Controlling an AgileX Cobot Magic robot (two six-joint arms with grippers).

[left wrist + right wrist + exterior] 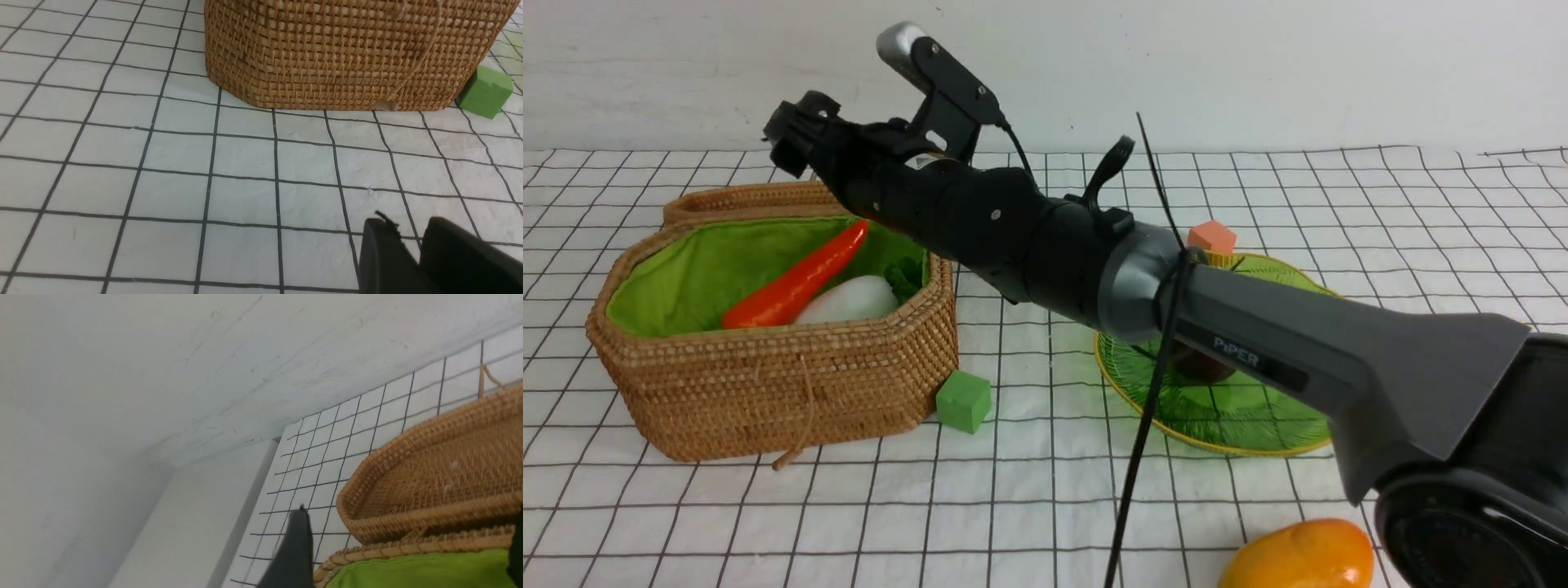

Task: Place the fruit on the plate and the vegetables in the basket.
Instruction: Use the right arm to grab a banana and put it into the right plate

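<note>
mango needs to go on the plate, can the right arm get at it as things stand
Probably, after pulling back: the right gripper is open above the basket, far from the mango, which lies uncovered on the cloth close to that arm's base.

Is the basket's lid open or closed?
Open. The lid is flipped back behind the basket, and you can see the green lining, the red chili and the white radish inside.

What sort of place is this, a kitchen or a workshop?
Probably a robot test bench, not a kitchen: a black robot arm reaches over a grid-lined white cloth against a bare wall, and the glossy chili in the wicker basket looks like a toy.
</note>
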